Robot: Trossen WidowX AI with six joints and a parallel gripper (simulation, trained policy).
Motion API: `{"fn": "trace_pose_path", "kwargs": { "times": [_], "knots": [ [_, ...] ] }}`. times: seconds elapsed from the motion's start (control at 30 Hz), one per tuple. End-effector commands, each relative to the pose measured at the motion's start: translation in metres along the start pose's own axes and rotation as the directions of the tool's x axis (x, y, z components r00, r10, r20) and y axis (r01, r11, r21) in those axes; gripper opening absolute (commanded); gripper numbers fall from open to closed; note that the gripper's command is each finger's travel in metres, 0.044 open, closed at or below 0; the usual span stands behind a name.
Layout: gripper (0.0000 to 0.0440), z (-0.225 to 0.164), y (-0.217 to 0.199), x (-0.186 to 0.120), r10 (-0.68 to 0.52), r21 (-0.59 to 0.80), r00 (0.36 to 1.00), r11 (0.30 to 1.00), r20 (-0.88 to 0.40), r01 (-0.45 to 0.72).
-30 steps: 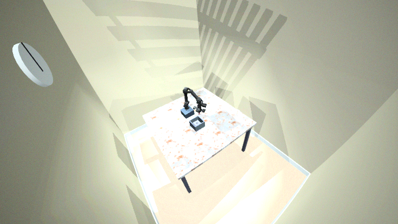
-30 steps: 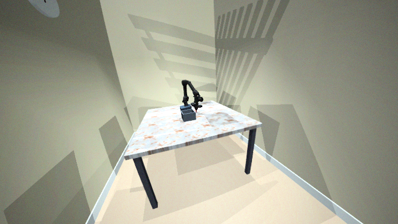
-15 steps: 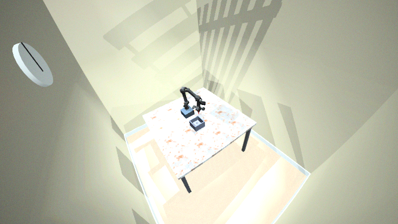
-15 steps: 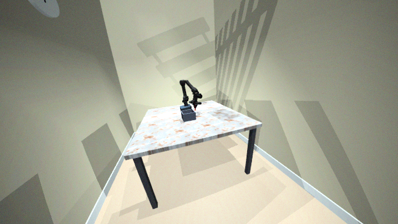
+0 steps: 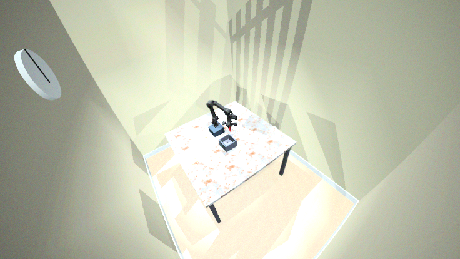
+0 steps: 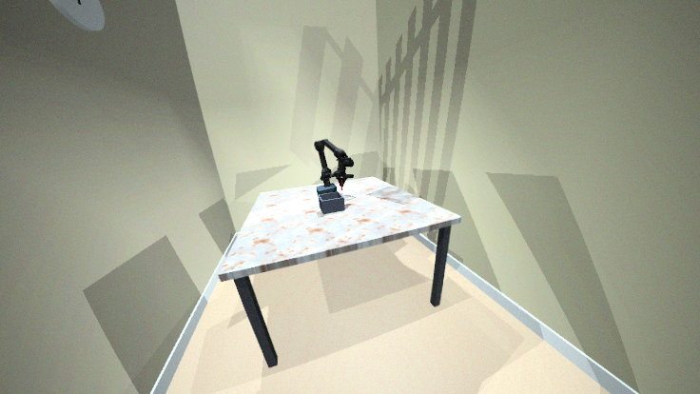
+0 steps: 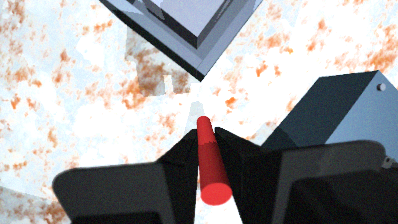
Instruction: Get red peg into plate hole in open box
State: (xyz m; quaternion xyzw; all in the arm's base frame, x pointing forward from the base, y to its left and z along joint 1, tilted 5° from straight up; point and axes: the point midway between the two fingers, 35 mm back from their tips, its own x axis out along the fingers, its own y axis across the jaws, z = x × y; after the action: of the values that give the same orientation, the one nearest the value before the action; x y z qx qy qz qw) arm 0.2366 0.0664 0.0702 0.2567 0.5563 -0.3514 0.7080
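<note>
1. Gripper (image 5: pixel 229 125) (image 6: pixel 341 179) (image 7: pixel 205 133): narrow, closed on the red peg (image 5: pixel 230 128) (image 6: pixel 341 186) (image 7: pixel 212 165). In the wrist view the peg lies between the two dark fingers, its near round end showing below and its far end reaching past the fingertips.
2. Peg attitude: close to upright in the top and exterior views, lower end pointing down. It appears raised over the tabletop (image 5: pixel 231 170) (image 6: pixel 318 232) (image 7: pixel 60 102); exact clearance cannot be told.
3. Peg position: outside the open box (image 5: pixel 224 146) (image 6: pixel 332 206) (image 7: pixel 202 65), near it, on the side toward the back of the tabletop. It is not in the hole.
4. Box: dark grey-blue, open top, standing on the tabletop. A corner of it points toward the peg in the wrist view.
5. Plate (image 5: pixel 225 141) (image 7: pixel 192 12): pale, at the bottom of the box. A small dark spot near its middle shows from the top; details too small to read. The wrist view cuts off part of the plate.
6. Arm (image 5: pixel 220 106) (image 6: pixel 334 147): black, bent over at the top, rising from a blue base block (image 5: pixel 219 132) (image 6: pixel 320 188) (image 7: pixel 367 117). The block stands near the box, apart from it in the top view.
</note>
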Motion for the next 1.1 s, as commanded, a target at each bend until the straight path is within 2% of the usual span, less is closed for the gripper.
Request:
{"fn": "trace_pose_path", "kwargs": {
  "times": [0.0,0.47,1.07],
  "knots": [
    [0.0,0.013,0.004,-0.008,0.011,-0.011,1.0,1.0,0.021,-0.011],
    [0.0,0.071,0.008,-0.013,0.026,0.031,0.999,0.999,0.043,-0.027],
    [0.0002,0.137,0.002,0.013,0.035,0.135,0.999,0.99,0.033,-0.04]
  ]
}}
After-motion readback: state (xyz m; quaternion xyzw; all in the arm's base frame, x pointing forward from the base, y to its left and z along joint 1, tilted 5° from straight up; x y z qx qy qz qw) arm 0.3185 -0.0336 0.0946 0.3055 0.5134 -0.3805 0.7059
